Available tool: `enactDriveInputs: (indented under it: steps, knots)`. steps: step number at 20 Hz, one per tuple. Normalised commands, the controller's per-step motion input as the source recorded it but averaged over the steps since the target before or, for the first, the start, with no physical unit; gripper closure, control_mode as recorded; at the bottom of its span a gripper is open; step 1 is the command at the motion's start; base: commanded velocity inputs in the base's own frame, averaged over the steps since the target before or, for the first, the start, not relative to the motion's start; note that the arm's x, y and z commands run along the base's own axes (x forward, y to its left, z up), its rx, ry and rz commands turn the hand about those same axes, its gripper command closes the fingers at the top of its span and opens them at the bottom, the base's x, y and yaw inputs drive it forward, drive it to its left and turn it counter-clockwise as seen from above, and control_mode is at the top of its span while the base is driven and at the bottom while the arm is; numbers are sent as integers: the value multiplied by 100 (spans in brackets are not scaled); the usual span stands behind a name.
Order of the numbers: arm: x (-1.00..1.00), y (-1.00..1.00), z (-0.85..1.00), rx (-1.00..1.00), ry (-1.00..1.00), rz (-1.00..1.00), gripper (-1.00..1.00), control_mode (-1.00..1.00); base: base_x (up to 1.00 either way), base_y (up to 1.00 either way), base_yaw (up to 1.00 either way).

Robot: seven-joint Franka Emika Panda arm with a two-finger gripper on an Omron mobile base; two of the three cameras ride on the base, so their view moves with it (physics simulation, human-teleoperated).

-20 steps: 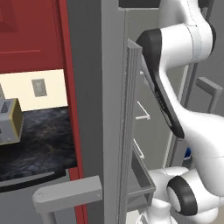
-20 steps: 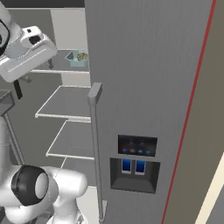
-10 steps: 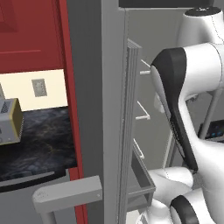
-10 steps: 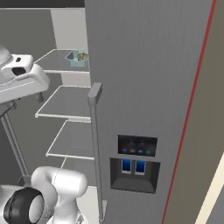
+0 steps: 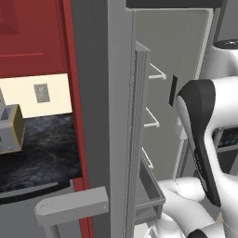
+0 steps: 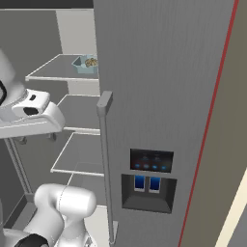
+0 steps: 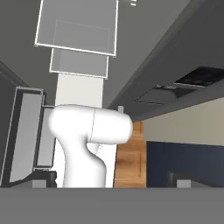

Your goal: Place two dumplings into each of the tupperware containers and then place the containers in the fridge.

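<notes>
Pale blue tupperware container [image 6: 85, 65] on top fridge [image 6: 159, 87] shelf, tan dumplings [image 6: 90, 61] inside (count unclear). Below it, 3 bare glass shelves [image 6: 79, 153]. Gripper [image 7: 111, 183] jaws spread wide, nothing between them, pointing down past the shelves toward wooden floor [image 7: 130, 157].

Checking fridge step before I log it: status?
Gripper open, empty, pointing down at the floor. Pale blue container with dumplings on top fridge shelf. White container unseen. Fridge door open beside arm.
</notes>
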Motion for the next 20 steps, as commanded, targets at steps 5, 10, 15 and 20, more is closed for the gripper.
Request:
enactDriveInputs:
  steps: [5,10,15,20]
  knots:
    - [0,-3,-34,12,18,-15,-100,-100,0,0,0]
    - [-1,0,-24,2,13,-10,-100,-100,0,0,0]
    - [0,-1,-38,6,-5,0,-100,-100,0,0,0]
    - [-1,-2,-6,4,-3,0,-100,-100,0,0,0]
